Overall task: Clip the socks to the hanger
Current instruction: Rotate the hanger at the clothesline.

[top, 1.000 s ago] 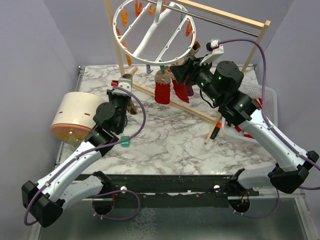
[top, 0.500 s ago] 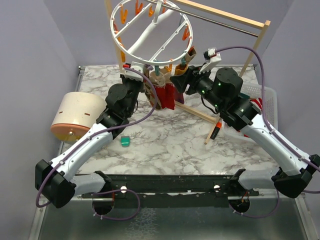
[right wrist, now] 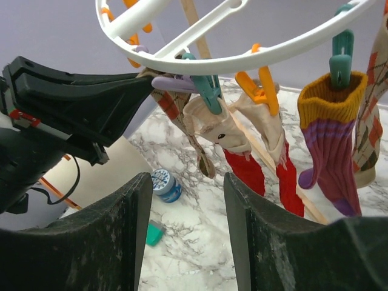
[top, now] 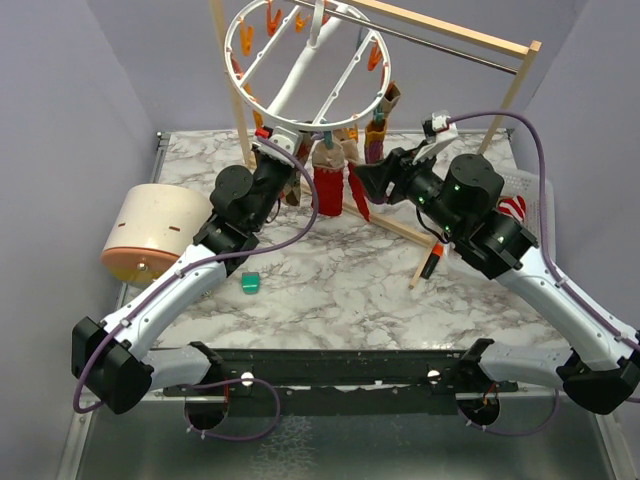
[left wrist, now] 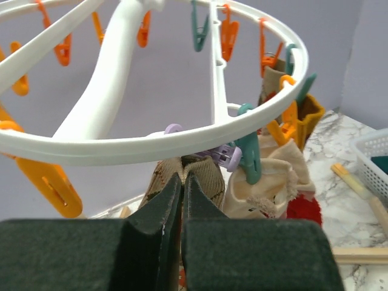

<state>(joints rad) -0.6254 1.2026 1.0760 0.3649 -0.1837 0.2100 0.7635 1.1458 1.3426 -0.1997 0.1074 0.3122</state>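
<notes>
The white ring hanger point(top: 310, 72) hangs from the wooden rack with orange and teal clips. My left gripper point(top: 286, 163) is shut on the cuff of a brown patterned sock point(left wrist: 209, 174), held up right under the ring point(left wrist: 151, 142) beside a lilac clip point(left wrist: 223, 155). From the right wrist view the sock point(right wrist: 180, 114) dangles from the left fingertips point(right wrist: 136, 85). Two red socks with tan cuffs point(right wrist: 245, 163) and a purple sock point(right wrist: 330, 148) hang clipped. My right gripper point(top: 364, 182) is open and empty point(right wrist: 188, 224), below the ring's near rim.
The wooden rack frame point(top: 455, 42) stands at the back. A cream round container point(top: 150, 235) sits at the left. A teal piece point(top: 250, 284), a blue tin point(right wrist: 165, 185) and an orange peg point(top: 432, 262) lie on the marble. A white basket point(top: 535, 190) holds a red-white striped sock point(top: 510, 208).
My left arm has moved sideways to the ring's near rim with the brown sock. My right gripper has drawn back and down from the ring.
</notes>
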